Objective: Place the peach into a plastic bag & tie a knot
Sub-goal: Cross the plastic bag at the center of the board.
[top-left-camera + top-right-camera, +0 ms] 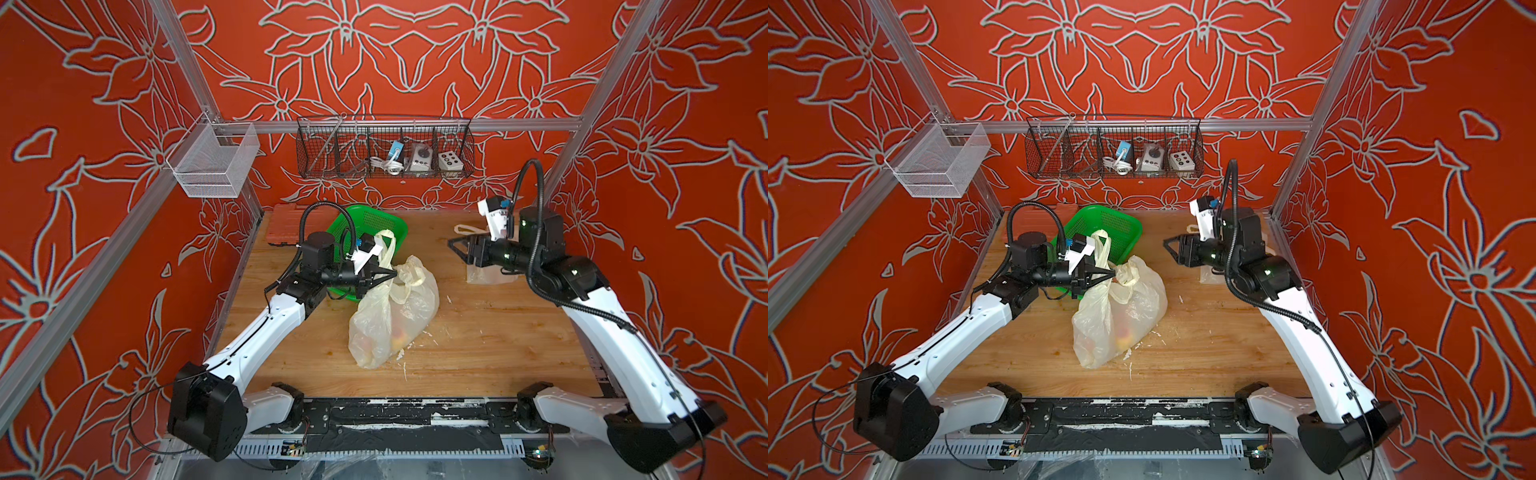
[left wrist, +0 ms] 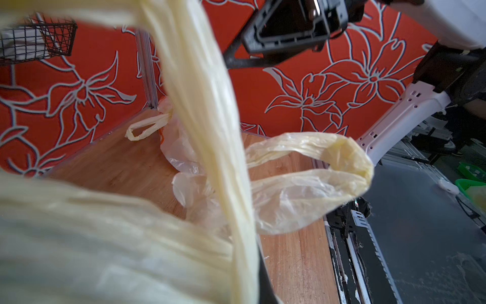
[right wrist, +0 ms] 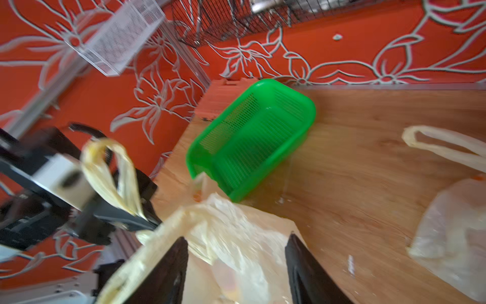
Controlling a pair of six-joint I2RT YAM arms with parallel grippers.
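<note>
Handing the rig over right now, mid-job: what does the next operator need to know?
Left gripper: shut on one handle of the plastic bag, holding it up.
Right gripper: open, empty, apart from that bag, near the spare bag.
Peach: inside the plastic bag, which rests on the table.
Done: bagging. To do: take the loose handle, tie the knot.

Yellowish plastic bag (image 1: 1121,303) slumped mid-counter (image 1: 1204,345); peach (image 1: 1123,333) shows dimly through its lower part. The left pincer (image 1: 1111,274) is pinched closed on the bag's gathered top, with one handle loop (image 1: 1099,233) standing up beside it. Behind, a green basket (image 1: 1100,228), partly hidden by the left arm. The right pincer (image 1: 1167,245) hangs raised, well apart from the bag, touching nothing. White crumbs (image 1: 1158,332) lie scattered beside the bag.
</note>
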